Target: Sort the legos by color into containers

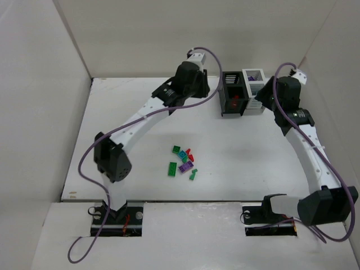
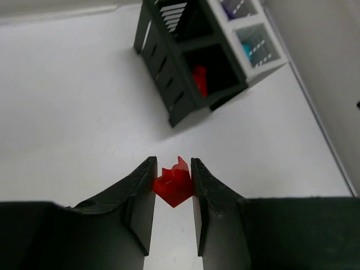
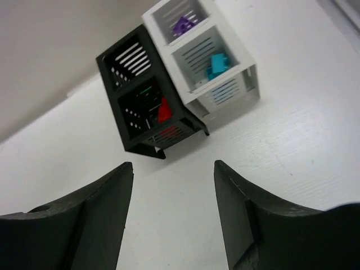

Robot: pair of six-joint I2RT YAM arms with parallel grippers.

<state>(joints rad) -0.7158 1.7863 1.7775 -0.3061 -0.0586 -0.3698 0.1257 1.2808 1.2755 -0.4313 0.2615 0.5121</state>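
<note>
My left gripper (image 2: 171, 166) is shut on a red lego (image 2: 175, 184), held above the table short of the black container (image 2: 169, 79). A red lego (image 2: 200, 80) lies in the black container's near cell. The joined white container (image 3: 225, 84) holds a teal lego (image 3: 216, 64) and a purple lego (image 3: 181, 25). My right gripper (image 3: 173, 166) is open and empty, in front of the containers (image 1: 242, 93). The loose legos (image 1: 184, 161), green, purple, red and teal, lie in a small pile at the table's middle front.
The white table (image 1: 140, 180) has tall white walls at left, back and right. The containers stand at the back right, close to the right arm (image 1: 306, 146). The left arm (image 1: 140, 121) arches over the table's left half.
</note>
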